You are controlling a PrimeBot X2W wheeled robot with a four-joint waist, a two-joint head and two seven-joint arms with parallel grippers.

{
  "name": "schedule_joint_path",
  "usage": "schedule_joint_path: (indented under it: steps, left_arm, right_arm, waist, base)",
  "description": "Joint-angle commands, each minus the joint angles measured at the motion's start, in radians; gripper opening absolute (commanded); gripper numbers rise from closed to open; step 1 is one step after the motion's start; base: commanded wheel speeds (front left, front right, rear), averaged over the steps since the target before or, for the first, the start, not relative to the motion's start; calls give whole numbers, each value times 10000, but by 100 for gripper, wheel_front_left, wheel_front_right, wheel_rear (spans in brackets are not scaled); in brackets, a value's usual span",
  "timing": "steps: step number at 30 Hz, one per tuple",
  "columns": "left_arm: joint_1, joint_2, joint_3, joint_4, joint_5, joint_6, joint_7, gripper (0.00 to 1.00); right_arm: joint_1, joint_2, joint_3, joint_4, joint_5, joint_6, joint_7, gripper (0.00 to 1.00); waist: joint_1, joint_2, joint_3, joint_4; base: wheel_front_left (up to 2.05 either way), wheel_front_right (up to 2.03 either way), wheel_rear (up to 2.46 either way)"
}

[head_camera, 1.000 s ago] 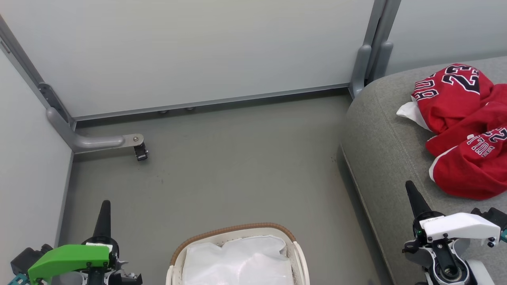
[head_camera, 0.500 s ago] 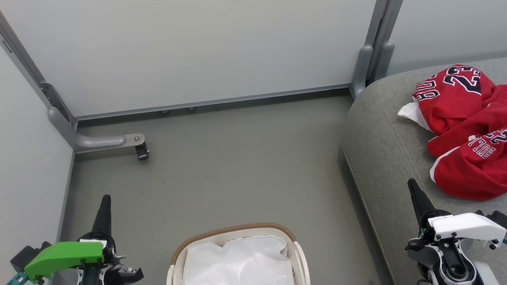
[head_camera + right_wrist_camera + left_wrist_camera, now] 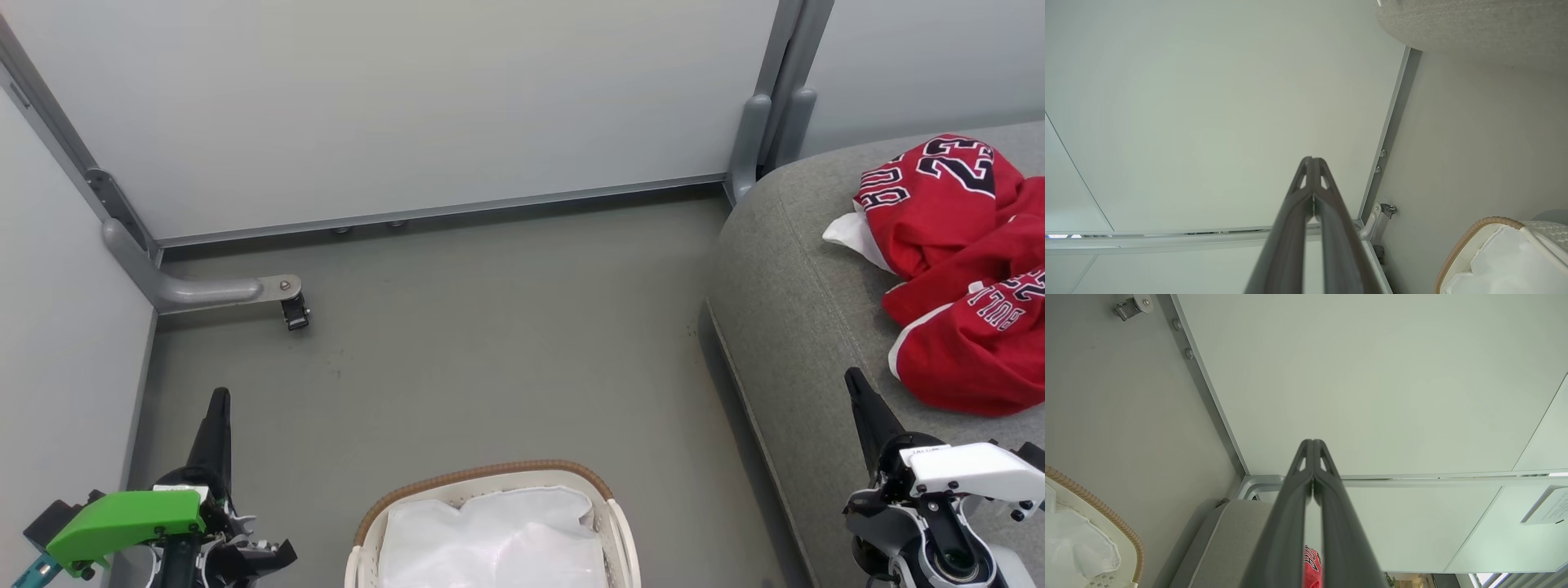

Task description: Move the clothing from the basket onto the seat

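Red jersey clothing (image 3: 959,269) with "23" numerals lies bunched on the grey seat (image 3: 784,310) at the right; a sliver of the clothing (image 3: 1312,571) shows between my left fingers in the left wrist view. The white basket (image 3: 490,475) with its brown rim stands on the floor at the bottom centre, holding only its white liner (image 3: 490,539); the basket (image 3: 1474,232) also appears in the right wrist view. My left gripper (image 3: 219,398) is shut and empty, left of the basket. My right gripper (image 3: 854,378) is shut and empty over the seat's front edge, beside the clothing.
Pale partition panels (image 3: 408,106) enclose the grey floor (image 3: 490,343) at the back and left. A metal foot with a caster (image 3: 292,310) juts out at the back left. A grey post (image 3: 755,135) stands by the seat's far corner.
The whole head view has shifted slightly, so the camera moved. Both grippers sit a little higher in it, still shut. The clothing and basket lie as before.
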Motion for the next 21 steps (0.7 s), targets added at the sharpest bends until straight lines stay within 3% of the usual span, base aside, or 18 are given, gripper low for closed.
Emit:
schedule_joint_path:
  steps: [1, 21]
  left_arm:
    - [-207, 8, 32, -78, -212, -4, 55, 0]
    - [-203, 5, 35, -114, -548, -4, 163, 0]
  right_arm:
    - [108, -60, -49, -69, 241, -5, 68, 0]
    - [141, -63, -94, -123, 598, -5, 171, 0]
  waist:
    - [0, 0, -1, 5]
    - [0, 0, -4, 23]
  base:
    - [0, 0, 0]
    - [0, 0, 0]
